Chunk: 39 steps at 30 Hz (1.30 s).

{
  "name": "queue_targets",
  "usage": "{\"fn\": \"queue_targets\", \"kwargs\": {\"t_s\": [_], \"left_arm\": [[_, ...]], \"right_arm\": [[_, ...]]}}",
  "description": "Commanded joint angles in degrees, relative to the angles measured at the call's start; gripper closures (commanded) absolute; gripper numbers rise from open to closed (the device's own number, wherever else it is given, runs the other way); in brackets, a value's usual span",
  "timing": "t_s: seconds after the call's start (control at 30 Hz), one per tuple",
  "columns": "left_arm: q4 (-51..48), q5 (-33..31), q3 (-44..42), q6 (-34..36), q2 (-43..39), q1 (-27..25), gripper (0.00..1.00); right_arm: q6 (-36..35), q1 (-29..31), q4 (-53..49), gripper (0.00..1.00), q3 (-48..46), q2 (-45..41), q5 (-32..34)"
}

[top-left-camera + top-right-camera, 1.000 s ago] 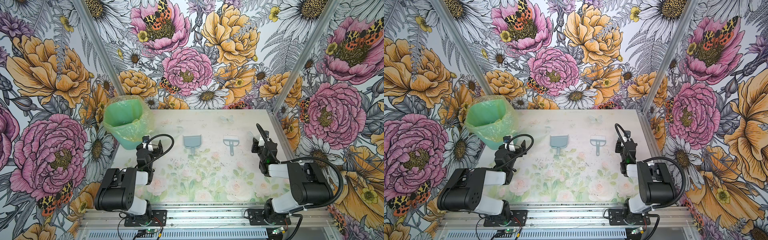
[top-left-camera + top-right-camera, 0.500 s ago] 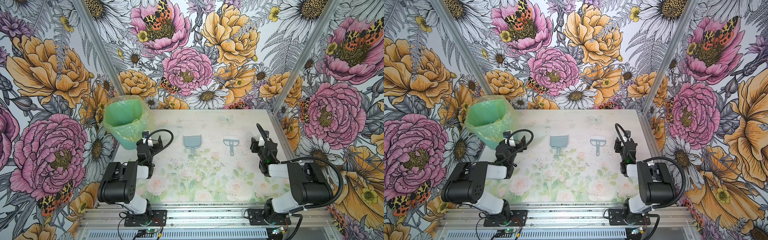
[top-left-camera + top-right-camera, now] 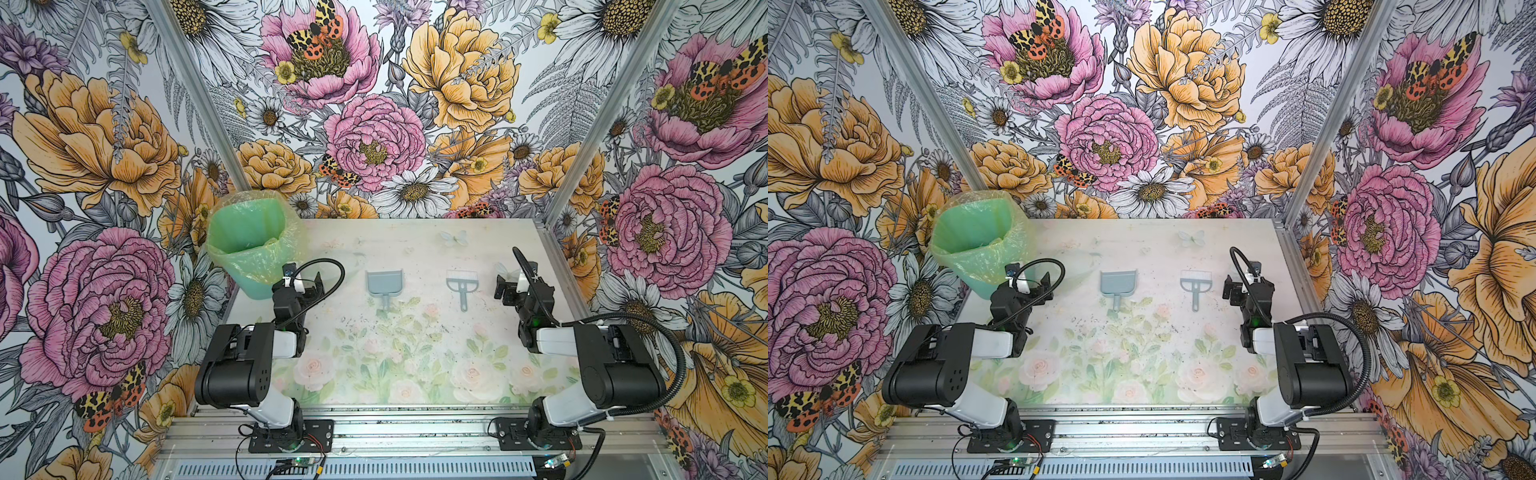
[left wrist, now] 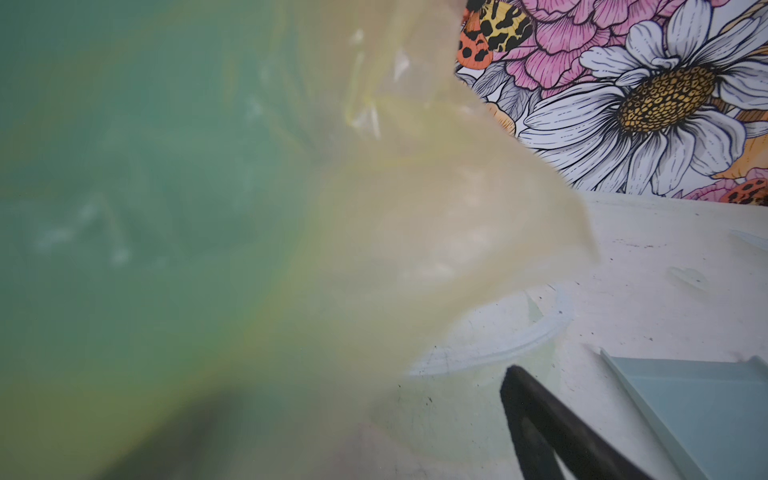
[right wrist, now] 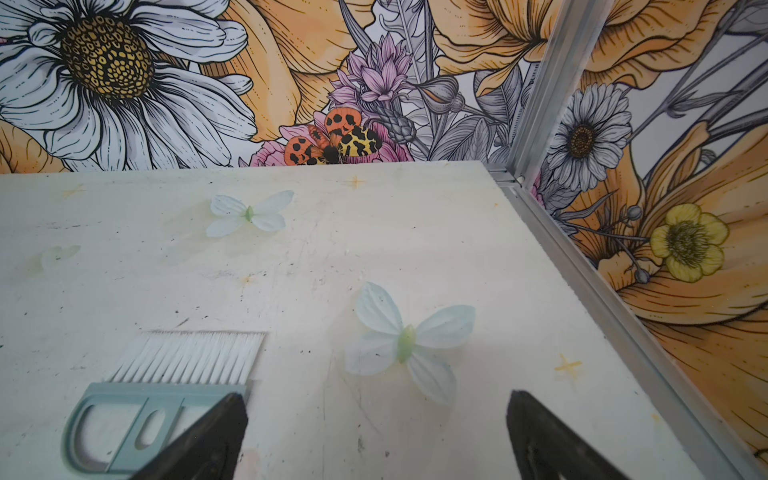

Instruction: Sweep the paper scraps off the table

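Right gripper (image 5: 376,399) fingers are spread apart, empty, just right of the brush (image 3: 462,279), laid flat beside the dustpan (image 3: 385,283). Left gripper (image 3: 305,281) is spread too, empty, by the bin (image 3: 245,232). Small dark scraps are seen on the table (image 3: 415,266), so the sweeping is not done yet.

I get bright, even light, soft shadows on the table (image 3: 415,257), the bin liner (image 4: 166,208) blurred at my left wrist.
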Motion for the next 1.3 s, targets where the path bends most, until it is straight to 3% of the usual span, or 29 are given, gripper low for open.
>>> {"fn": "queue_targets", "kwargs": {"t_s": [0.0,0.57,1.27], "left_arm": [[0.37,1.71,0.24,-0.64,-0.20,0.50,0.02],[0.50,-3.85,0.01,1.08,-0.40,-2.27,0.02],[0.52,-3.75,0.02,1.09,-0.29,-2.24,0.02]], "right_arm": [[0.10,-0.23,2.13,0.00,-0.10,0.59,-0.38],[-0.01,-0.08,2.49,0.00,-0.27,0.49,-0.15],[0.02,-0.06,2.50,0.00,-0.27,0.50,-0.08]]}}
